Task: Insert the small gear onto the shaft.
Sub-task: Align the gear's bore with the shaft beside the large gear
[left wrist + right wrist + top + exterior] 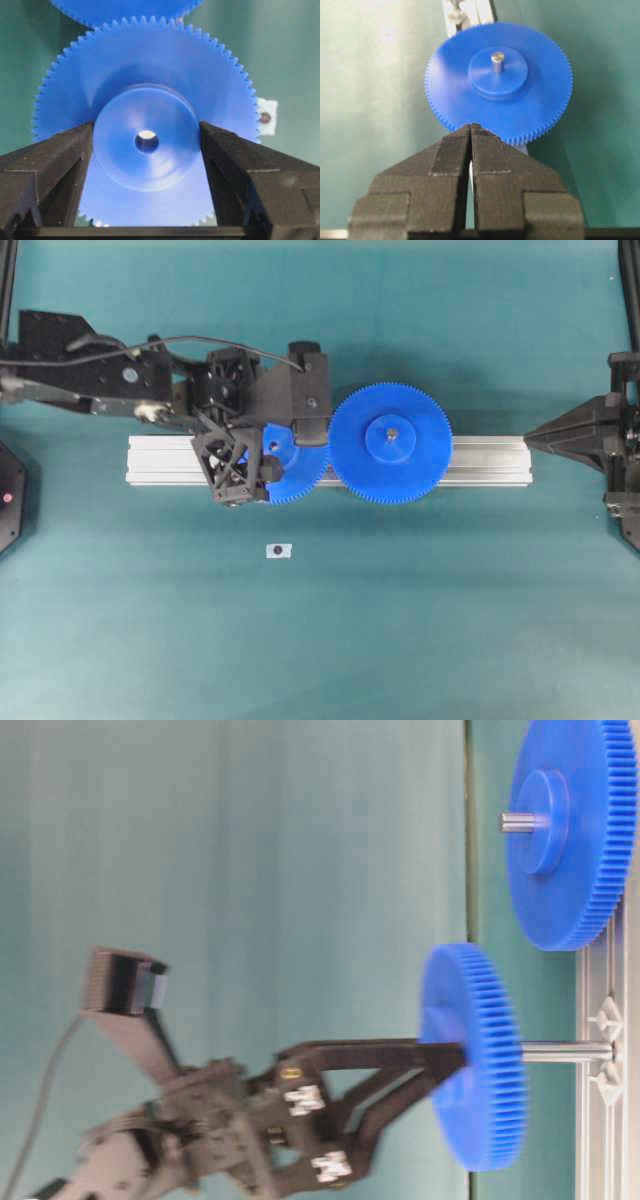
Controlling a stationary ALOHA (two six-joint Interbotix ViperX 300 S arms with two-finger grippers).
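Note:
The small gear [120, 70] is a blue toothed disc with a raised round hub [170, 165]. My left gripper [146, 125] is shut on that hub, one finger pressing each side. In the table-level view the small gear [478, 1055] sits partway along the thin grey shaft [565, 1052], with bare pin showing between the gear and the rail. A silvery shaft end shows inside the hub's hole [146, 135]. From overhead the small gear [300, 472] is half hidden under the left arm. My right gripper [471, 126] is shut and empty, resting at the rail's right end [530, 440].
A larger blue gear [390, 443] sits on its own pin [497, 61] on the long aluminium rail [480, 462], its teeth right beside the small gear's. A small white tag [278, 551] lies on the green mat in front of the rail.

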